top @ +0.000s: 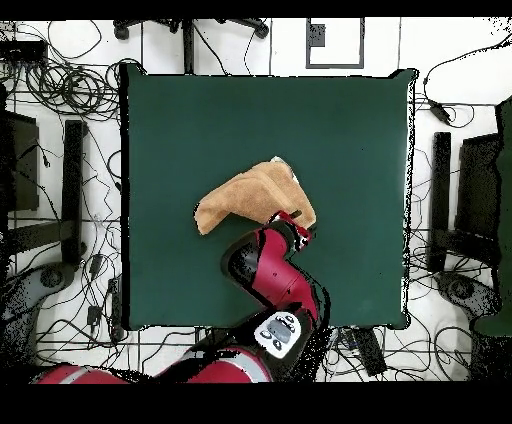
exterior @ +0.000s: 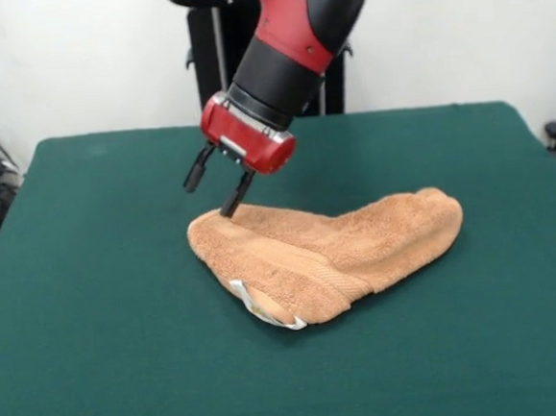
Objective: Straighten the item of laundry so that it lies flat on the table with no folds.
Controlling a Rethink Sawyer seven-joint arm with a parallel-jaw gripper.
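Two black fingers (exterior: pixel 196 168) stood spread well apart on the gripper (exterior: pixel 216 186), holding nothing. In the front view one tip touched, or all but touched, the towel's far edge, while the other hung above bare felt just beside it. The red and black arm (exterior: pixel 289 43) slanted down to them from above.

The item of laundry (exterior: pixel 330 252) lay near the middle of the table (exterior: pixel 93 309), well clear of every edge. It was folded over on itself into a bent, boot-like shape: one thick lobe ran toward the picture's right, and another ran toward the camera and ended at a small white tag (exterior: pixel 252 304). A doubled layer with a woven band lay across the top. In the overhead view the arm covered the side of the towel nearest the robot, so the contact there could not be checked.

The step in hand seemed to be taking hold of an edge to open the fold. To do it well, the fingers should close on the top layer alone, right at its rim, rather than pinching both layers together. The pull should then run low and away from the crease, so the flap peels open instead of dragging the whole towel across the felt.
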